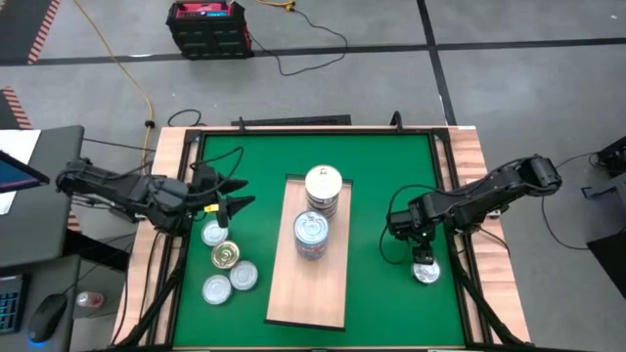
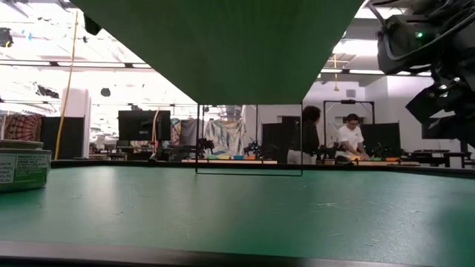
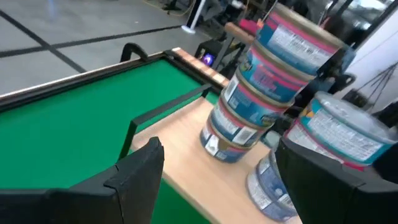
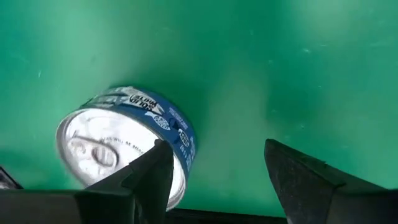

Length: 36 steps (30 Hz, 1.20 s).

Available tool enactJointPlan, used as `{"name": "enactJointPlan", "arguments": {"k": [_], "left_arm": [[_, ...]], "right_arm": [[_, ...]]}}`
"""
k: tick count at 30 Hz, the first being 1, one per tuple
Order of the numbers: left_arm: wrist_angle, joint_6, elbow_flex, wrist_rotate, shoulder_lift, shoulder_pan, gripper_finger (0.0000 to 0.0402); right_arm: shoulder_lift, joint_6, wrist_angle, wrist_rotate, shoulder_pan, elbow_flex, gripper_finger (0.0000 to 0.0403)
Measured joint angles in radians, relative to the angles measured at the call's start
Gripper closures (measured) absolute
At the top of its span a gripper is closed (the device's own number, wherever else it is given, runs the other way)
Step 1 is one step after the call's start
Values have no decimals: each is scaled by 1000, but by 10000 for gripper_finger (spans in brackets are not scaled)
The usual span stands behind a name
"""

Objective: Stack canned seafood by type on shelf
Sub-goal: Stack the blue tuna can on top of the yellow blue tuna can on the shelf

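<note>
We saw two stacks of tins [image 1: 318,210] on the board [image 1: 293,293], four loose tins [image 1: 226,255] left of it. The left gripper [image 1: 235,193] hovered open; the right gripper [image 4: 214,177] stood open over a blue tin [image 4: 127,140], partly hiding it.

Two can stacks [image 1: 318,210] stand on the shelf [image 1: 303,293], between the left gripper [image 1: 235,200] and right gripper [image 1: 423,256]; four cans [image 1: 227,266] lie just beside the left gripper.

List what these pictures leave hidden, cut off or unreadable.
- Low view: a green panel blocks the upper middle, so the can stacks on the shelf do not show.
- Left wrist view: the nearer stack is partly behind a finger.
- Right wrist view: the small print on the blue can label is too blurred to read.
</note>
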<state>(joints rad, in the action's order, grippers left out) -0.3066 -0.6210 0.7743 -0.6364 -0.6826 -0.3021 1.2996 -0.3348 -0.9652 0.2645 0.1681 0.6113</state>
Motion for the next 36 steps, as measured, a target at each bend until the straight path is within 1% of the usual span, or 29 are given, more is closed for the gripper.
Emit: {"name": "enactJointPlan", "arguments": {"k": [2,4,5,9,15,18,20,23,25,28,31,33,36], "left_arm": [[11,-3,-10,-18,22,-11,104],[9,14,-12,-44,38,-17,104],[12,27,-12,-53,47,-18,104],[10,59,-12,-67,90,-19,104],[6,94,-12,-54,169,-19,104],[6,101,-12,-55,201,-19,104],[5,95,-12,-55,215,-19,104],[-1,101,-12,-57,215,-19,104],[-19,111,-12,-72,214,-19,104],[-63,91,-12,-108,214,-19,104],[-99,50,-12,-131,214,-18,104],[-108,37,-12,-130,215,-18,104],[-110,40,-12,-128,214,-18,104]], "right_arm": [[22,-26,17,-5,-20,0,129],[58,-69,53,-49,-45,-6,129],[81,-85,61,-52,-60,-2,129],[133,-106,73,-11,-130,16,129],[103,-102,64,-52,-229,88,129],[64,-42,15,-43,-260,167,129],[34,35,-41,-40,-240,238,129],[14,203,-163,-47,-155,335,129],[12,307,-226,-89,-78,376,129],[14,414,-289,-192,45,393,129],[17,446,-298,-234,134,382,127],[17,444,-297,-234,168,379,127],[17,409,-307,-194,196,379,126]]}}
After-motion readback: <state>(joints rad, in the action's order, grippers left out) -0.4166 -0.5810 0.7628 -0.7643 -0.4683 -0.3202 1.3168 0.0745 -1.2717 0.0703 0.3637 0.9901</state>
